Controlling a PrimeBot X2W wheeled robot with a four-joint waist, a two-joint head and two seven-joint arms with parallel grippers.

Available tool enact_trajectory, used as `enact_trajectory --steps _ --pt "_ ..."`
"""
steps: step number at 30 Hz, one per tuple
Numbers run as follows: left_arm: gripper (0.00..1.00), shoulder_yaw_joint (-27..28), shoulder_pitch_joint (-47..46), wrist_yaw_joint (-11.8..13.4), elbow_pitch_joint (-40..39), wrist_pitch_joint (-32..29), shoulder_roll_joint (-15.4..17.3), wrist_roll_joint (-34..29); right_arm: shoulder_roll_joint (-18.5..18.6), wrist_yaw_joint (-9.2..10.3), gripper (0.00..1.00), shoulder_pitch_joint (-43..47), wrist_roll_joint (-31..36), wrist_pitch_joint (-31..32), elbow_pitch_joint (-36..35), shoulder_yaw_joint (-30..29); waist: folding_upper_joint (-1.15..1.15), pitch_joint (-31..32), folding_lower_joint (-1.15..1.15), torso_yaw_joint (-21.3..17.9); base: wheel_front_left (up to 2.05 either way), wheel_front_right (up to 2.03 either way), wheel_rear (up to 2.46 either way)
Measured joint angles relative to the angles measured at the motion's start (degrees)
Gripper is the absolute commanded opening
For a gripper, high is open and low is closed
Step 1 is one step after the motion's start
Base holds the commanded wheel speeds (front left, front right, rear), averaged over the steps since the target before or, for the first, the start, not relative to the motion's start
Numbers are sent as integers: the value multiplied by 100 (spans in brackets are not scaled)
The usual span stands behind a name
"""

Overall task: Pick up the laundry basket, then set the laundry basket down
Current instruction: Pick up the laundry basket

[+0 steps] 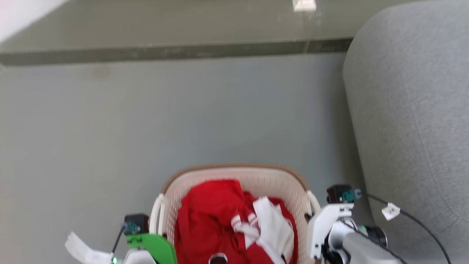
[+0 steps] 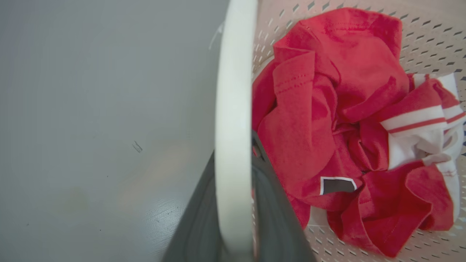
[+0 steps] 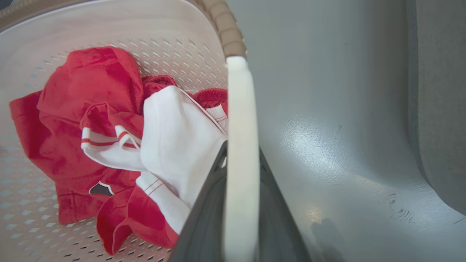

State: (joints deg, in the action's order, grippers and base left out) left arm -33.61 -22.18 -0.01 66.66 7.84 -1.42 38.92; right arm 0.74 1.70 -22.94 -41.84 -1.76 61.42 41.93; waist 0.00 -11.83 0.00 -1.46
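- Grey floor [image 1: 110, 128] lies all round, smooth and faintly shiny.
- The laundry basket [image 1: 238, 171] is low and central in the head view, between both arms; whether it touches the floor cannot be told.
- Inside it, a crumpled red garment [image 1: 209, 212] lies against a white striped piece [image 1: 273, 223].
- The left gripper [image 2: 235, 153] is clenched on the left handle [image 2: 233, 91].
- The right gripper [image 3: 242, 154] grasps the right handle [image 3: 240, 109] likewise.
- A grey upholstered seat [image 1: 410, 110] stands near the basket's right side.
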Motion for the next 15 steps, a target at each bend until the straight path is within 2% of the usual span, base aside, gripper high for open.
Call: enact_trajectory --steps 8,15 --pt "0 -113 378 3 -7 -75 12 234 3 135 0 363 -166 110 -62 249 0 607 0 -51 0 0 0" --pt "0 -190 407 36 -68 -76 41 305 24 203 0 366 -313 115 -131 369 0 892 0 -86 0 0 0"
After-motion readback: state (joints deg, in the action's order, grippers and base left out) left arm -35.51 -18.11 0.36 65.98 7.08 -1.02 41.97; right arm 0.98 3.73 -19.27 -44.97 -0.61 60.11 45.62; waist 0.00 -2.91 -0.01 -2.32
